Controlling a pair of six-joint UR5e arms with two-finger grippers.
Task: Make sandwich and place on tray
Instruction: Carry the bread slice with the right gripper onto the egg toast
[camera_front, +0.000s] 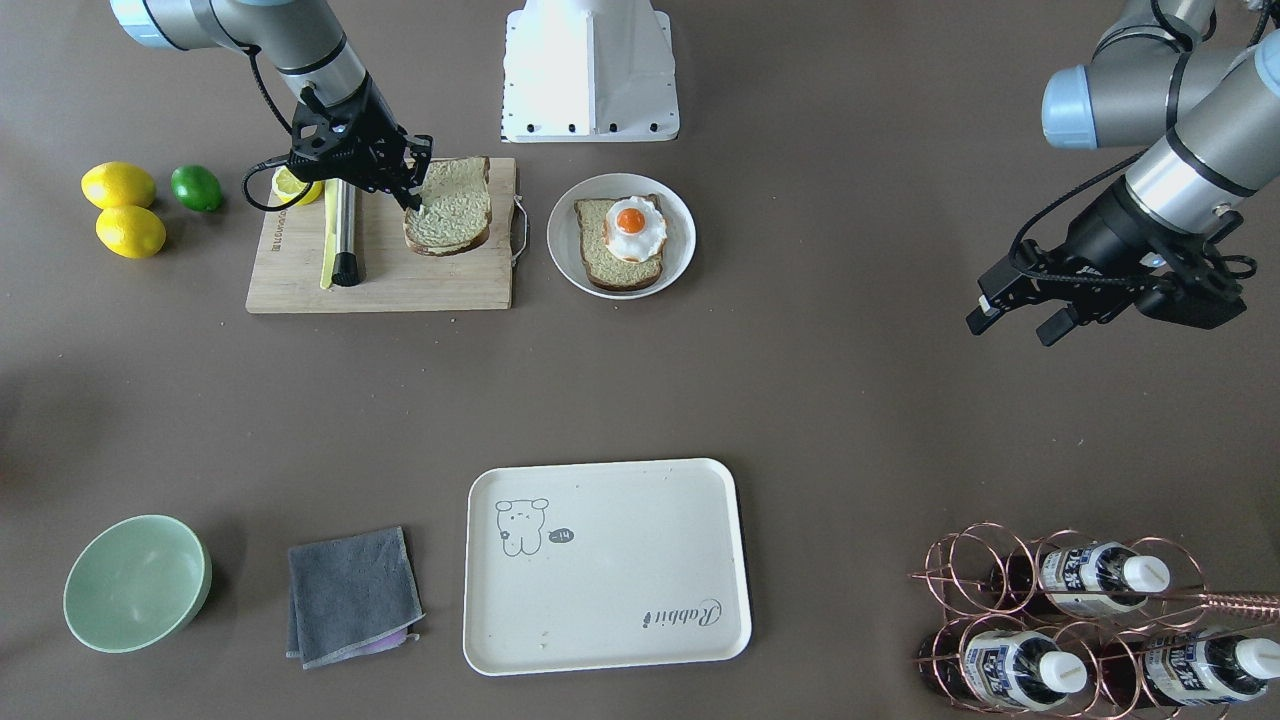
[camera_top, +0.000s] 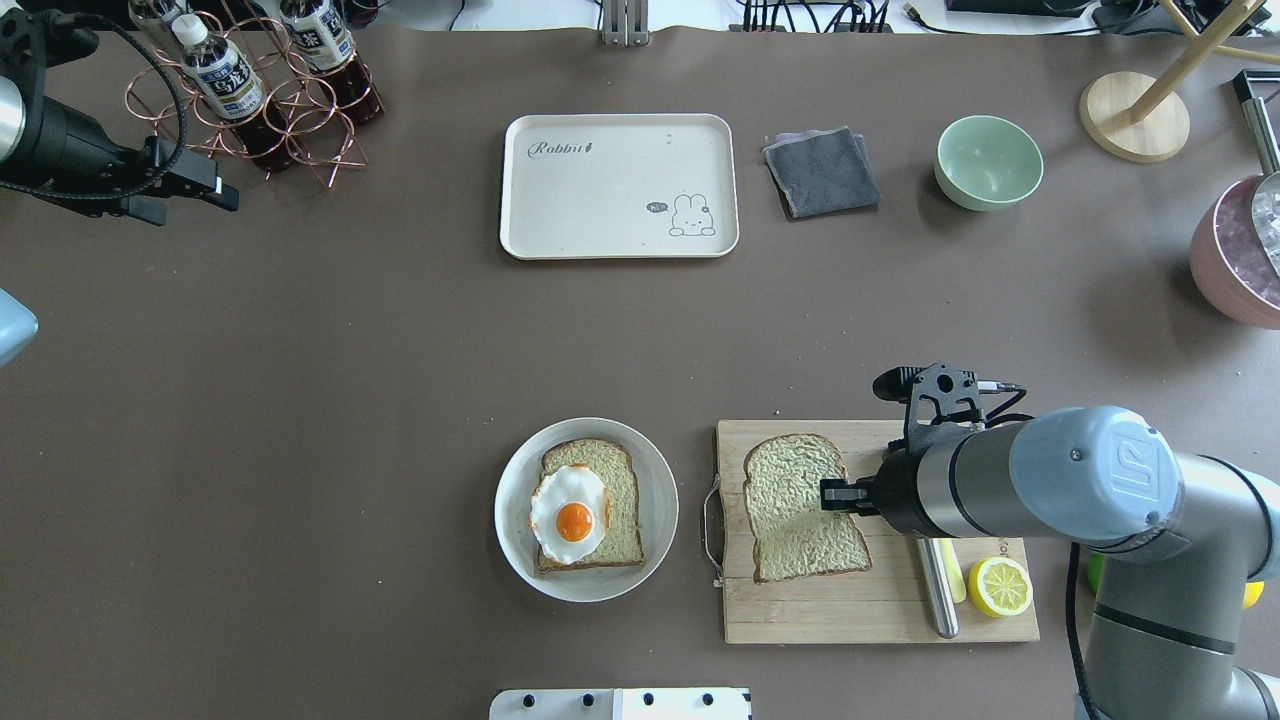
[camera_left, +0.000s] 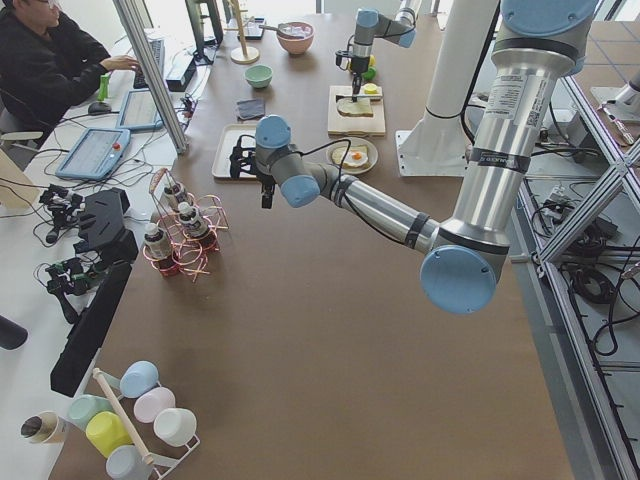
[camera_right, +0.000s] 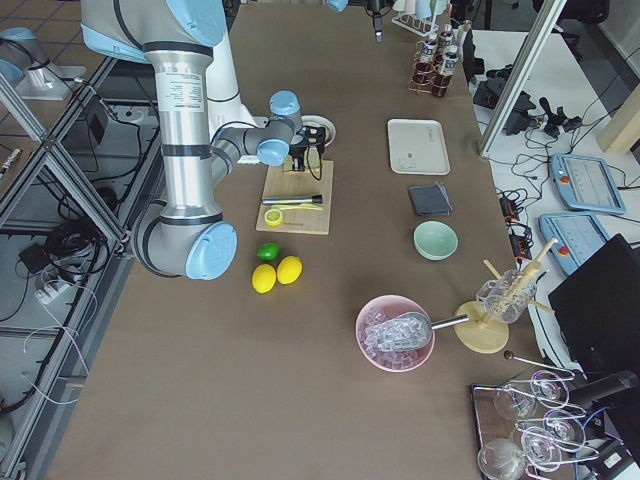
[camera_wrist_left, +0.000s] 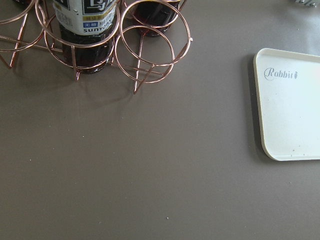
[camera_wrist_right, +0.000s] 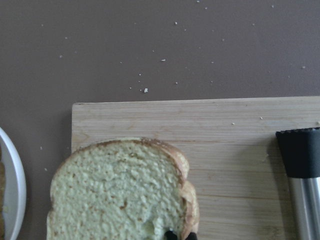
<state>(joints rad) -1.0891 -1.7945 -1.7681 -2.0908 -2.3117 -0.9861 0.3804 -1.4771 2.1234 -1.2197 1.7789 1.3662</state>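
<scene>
Far-left corner of desk: left pincer (camera_front: 1012, 328) hovering near copper bottle rack (camera_top: 320, 150), fingers spread, nothing held.
Middle of far edge: tray (camera_top: 620, 150), bare.
Middle of near edge, robot's side: white plate (camera_top: 655, 470) carrying lower slice (camera_top: 622, 490) with fried egg (camera_top: 568, 512) on top. Sandwich not yet assembled.
Just right of plate: cutting board (camera_top: 860, 610) with slice (camera_top: 800, 510) held up above it. Steel-handled tool (camera_top: 938, 590) and lemon half (camera_top: 1001, 586) further right on the board.
Right pincer (camera_wrist_right: 180, 234) at that slice's right-hand crust, apparently clamped on it.

Handling, judged: bread light and soft, quick to flop or tear if hung from one edge. Best nipped across the crust, the firmest part, and carried low and level. Egg glossy, likely to slide if the lower slice tips. Finished stack best taken at the crusts, both slices pinched together, no hard squeeze.

Views compared: right wrist view giving a fingertip on either side of the crust; overhead showing that contact clear of the forearm. Front-facing view giving left pincer's spread fingers; left wrist view offering only desk, rack and tray corner, no fingers.
</scene>
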